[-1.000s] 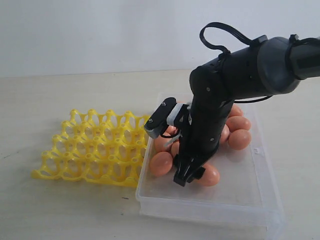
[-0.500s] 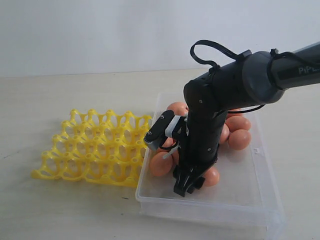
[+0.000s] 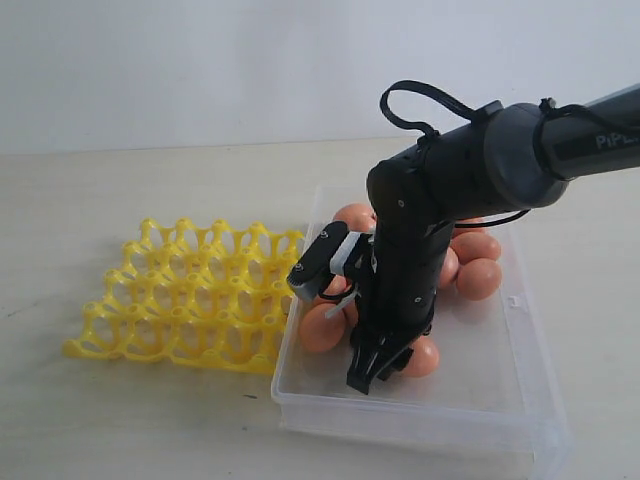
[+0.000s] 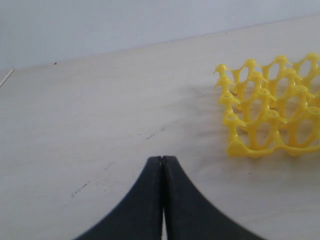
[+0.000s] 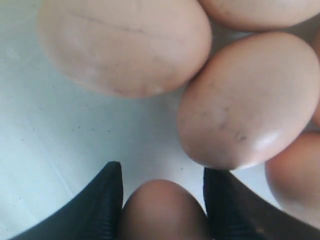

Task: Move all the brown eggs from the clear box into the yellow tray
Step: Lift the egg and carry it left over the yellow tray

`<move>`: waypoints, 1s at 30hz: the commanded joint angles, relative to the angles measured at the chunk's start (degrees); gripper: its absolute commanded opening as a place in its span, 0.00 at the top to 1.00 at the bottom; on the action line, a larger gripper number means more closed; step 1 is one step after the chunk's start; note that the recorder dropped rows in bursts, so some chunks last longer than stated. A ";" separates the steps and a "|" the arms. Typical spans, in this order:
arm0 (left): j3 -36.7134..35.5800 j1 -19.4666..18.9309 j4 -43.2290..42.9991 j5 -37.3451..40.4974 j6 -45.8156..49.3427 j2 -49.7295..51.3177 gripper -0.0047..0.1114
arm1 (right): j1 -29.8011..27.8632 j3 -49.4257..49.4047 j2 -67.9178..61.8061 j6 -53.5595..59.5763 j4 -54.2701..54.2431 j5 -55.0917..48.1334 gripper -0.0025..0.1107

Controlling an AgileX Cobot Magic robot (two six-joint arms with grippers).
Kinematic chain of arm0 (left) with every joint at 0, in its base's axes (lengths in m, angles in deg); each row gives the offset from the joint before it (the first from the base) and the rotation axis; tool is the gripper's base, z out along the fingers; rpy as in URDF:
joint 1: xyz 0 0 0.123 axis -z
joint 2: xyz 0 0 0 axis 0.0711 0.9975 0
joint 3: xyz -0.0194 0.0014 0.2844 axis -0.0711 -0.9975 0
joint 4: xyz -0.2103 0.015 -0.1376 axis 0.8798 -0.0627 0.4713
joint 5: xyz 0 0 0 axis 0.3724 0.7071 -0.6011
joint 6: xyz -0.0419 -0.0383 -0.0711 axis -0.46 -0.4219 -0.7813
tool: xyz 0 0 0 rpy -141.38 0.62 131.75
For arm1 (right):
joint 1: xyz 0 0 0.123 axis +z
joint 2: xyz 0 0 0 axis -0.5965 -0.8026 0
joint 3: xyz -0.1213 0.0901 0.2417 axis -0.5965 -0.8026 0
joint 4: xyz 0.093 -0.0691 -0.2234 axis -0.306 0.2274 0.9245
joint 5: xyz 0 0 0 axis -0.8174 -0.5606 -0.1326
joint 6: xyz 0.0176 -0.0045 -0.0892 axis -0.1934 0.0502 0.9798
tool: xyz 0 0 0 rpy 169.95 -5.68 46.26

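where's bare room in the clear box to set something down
The clear box floor is bare along its near wall and near-right corner. Crowded: brown eggs fill its far end and left side, around the right end effector. The table in front of the yellow tray is bare too.

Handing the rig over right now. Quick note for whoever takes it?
Left gripper: shut, empty, above the table near the bright yellow lattice egg tray.
Right gripper: down in the large clear plastic box, jaws against both sides of one orange-brown egg, not lifted.
Other brown eggs: clustered in the box; the arm hides some, so no count.
Done: nothing, the tray's cups are empty.
Left: every egg, starting with the gripped one.
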 commanded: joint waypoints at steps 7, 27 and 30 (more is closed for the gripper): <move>0.23 0.28 0.06 -0.35 -0.26 -0.32 0.96 | 0.11 -0.15 9.32 0.36 -8.17 9.89 0.98; 0.23 0.28 0.06 -0.35 -0.26 -0.32 0.96 | 8.73 -0.85 0.94 -36.72 8.00 80.28 0.98; 0.23 0.28 0.06 -0.35 -0.26 -0.32 0.96 | 8.73 6.64 -5.41 -36.83 9.06 77.54 0.98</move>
